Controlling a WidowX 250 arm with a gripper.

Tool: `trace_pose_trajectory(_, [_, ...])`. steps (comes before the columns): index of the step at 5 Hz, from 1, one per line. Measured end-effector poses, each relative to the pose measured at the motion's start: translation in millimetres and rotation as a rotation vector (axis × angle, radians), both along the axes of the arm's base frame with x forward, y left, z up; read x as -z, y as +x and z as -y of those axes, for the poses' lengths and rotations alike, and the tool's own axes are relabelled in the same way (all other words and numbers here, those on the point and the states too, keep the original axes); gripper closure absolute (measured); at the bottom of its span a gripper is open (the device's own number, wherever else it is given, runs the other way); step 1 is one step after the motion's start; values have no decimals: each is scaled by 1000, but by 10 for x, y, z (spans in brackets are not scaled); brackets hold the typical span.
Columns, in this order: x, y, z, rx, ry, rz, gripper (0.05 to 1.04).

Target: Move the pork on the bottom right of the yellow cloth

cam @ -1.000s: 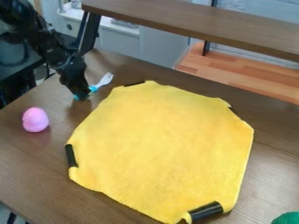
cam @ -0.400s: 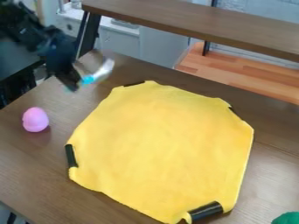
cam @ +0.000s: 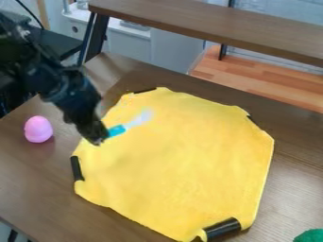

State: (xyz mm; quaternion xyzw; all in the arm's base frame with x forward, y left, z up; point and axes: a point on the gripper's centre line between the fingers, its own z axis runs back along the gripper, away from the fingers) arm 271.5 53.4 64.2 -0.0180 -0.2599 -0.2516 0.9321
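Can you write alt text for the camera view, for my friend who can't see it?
A black robot claw holds a fork with a turquoise handle over the upper left of a yellow cloth. A pink egg-shaped thing sits nearby on a brown table.

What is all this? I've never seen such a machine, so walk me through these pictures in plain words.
The black machine at upper left is a robot arm. The claw at its end works like a hand. Every picture comes from one fixed camera looking down at a slant on a brown table. A large yellow cloth lies there, with black strips at some edges. Left of it is a pink egg-shaped object; something green peeks in at lower right. The claw holds a fork by its blue handle, over the cloth's upper-left part.
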Motion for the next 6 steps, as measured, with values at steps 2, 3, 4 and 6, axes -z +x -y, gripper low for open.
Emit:
trace_pose_trajectory(2, [47,-252,705,149,11,11,865])
trace_pose_trajectory(3, [163,-214,1007,139,30,1,865])
trace_pose_trajectory(4, [338,-145,1145,100,43,-42,865])
trace_pose_trajectory(6, [546,-76,1280,109,61,-39,529])
